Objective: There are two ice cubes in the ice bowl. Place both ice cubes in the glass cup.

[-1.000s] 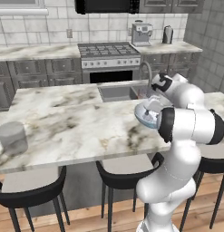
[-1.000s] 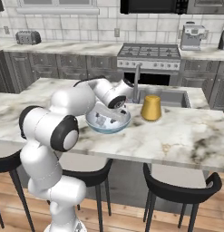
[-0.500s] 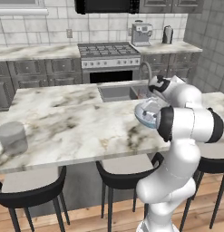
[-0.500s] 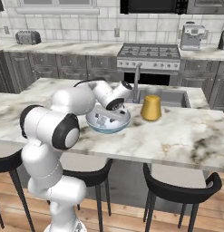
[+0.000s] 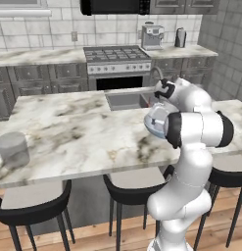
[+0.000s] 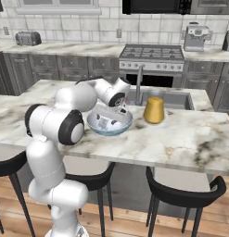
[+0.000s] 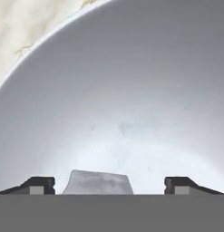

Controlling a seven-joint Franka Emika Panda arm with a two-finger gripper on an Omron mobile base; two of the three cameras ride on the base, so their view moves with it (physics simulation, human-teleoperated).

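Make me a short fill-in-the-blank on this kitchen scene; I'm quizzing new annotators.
1. The claw reaches down into the ice ____.
2. Between its open fingertips lies one ice ____.
3. The glass cup stands on the ____ counter, far from the bowl.

Missing words: bowl; cube; marble

The table is polished marble, white with grey-brown veins. The ice bowl looks like smooth, glossy glass, pale blue inside; the ice cube in it is cloudy and slightly mottled. The glass cup is frosted grey, translucent. The yellow-gold cylinder looks opaque, satin-smooth. The tool has matt dark tips.
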